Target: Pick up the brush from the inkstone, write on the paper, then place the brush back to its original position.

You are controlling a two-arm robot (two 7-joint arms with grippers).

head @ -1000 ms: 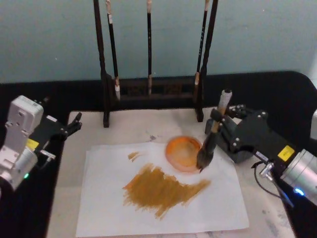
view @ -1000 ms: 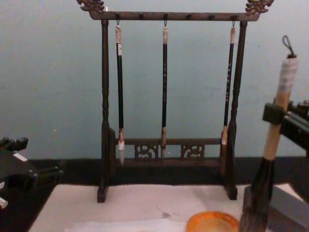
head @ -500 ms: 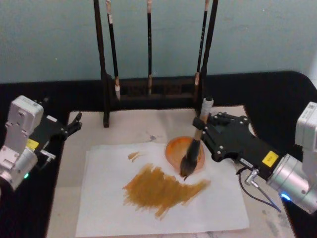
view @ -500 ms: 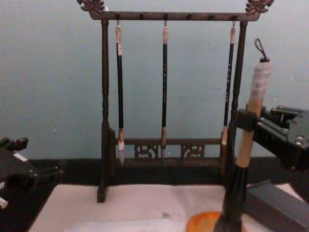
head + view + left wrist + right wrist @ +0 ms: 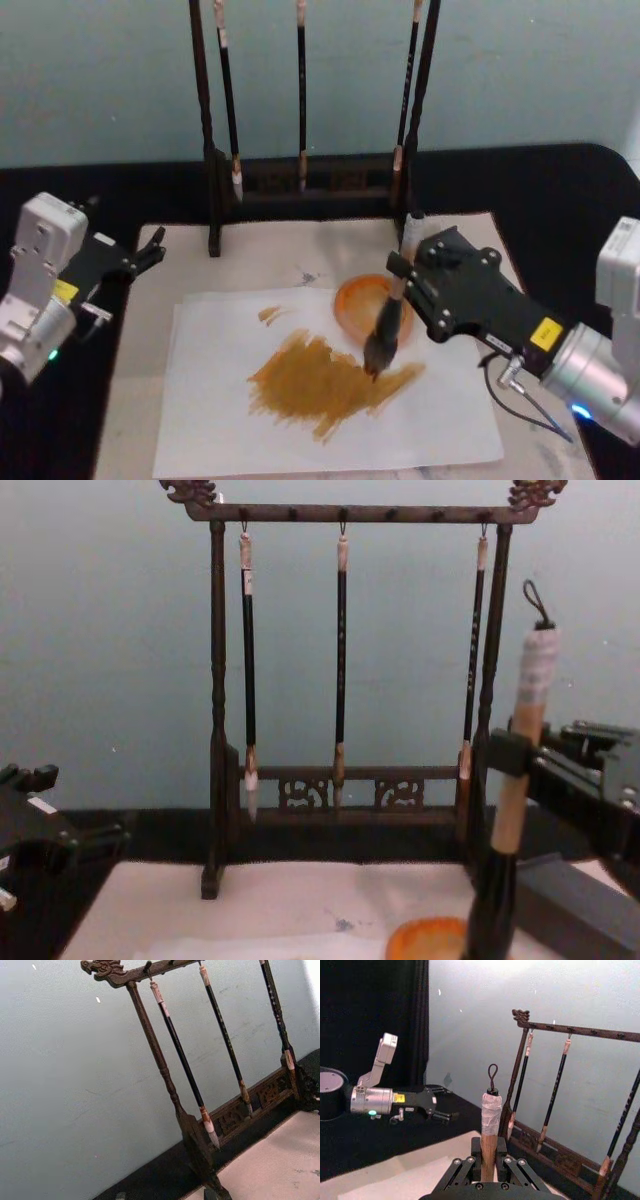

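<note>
We are writing: the right gripper (image 5: 398, 272), jaws clamped on the brush (image 5: 382, 340), holds its tip to the paper (image 5: 220, 400) beside the inkstone (image 5: 355, 300), so next we need a light stroke, while the left gripper (image 5: 130, 262) idles far left.

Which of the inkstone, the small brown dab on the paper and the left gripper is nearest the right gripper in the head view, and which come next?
1. The inkstone, just left of the right gripper, which holds the brush.
2. The small brown dab, farther left on the paper.
3. The left gripper, by the mat's left edge.
</note>
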